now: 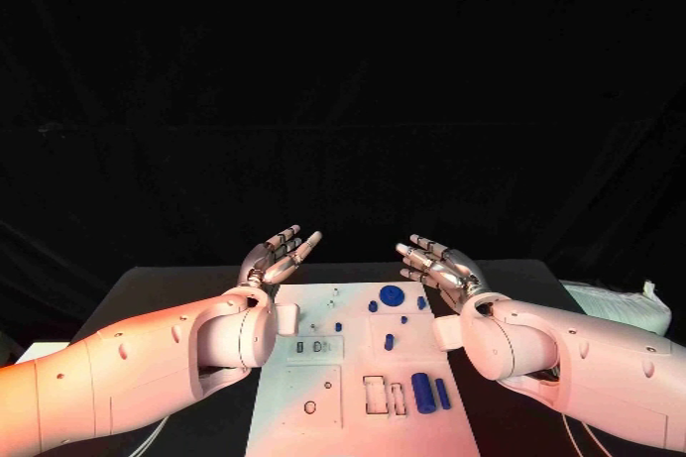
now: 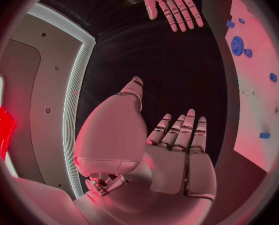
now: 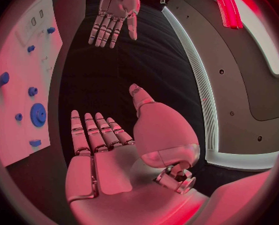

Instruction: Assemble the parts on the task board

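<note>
The white task board (image 1: pixel 307 383) lies in the middle of the black table. Blue parts sit on it: a round gear (image 1: pixel 392 295), a thick cylinder (image 1: pixel 423 387), a thin peg (image 1: pixel 443 395) and small pins (image 1: pixel 388 342). My left hand (image 1: pixel 278 256) is raised above the board's far left corner, fingers apart, holding nothing. My right hand (image 1: pixel 437 266) hovers above the far right corner, likewise spread and empty. The left wrist view shows my left palm (image 2: pixel 177 150) bare, the right hand (image 2: pixel 171 5) opposite and the board (image 2: pixel 255 100). In the right wrist view the gear (image 3: pixel 37 114) lies on the board (image 3: pixel 21 80).
A white cloth-like object (image 1: pixel 622 304) lies beyond the table's right edge. Rectangular slots (image 1: pixel 375 394) and a small hole (image 1: pixel 310 407) are cut in the near part of the board. Black table surface flanks the board on both sides.
</note>
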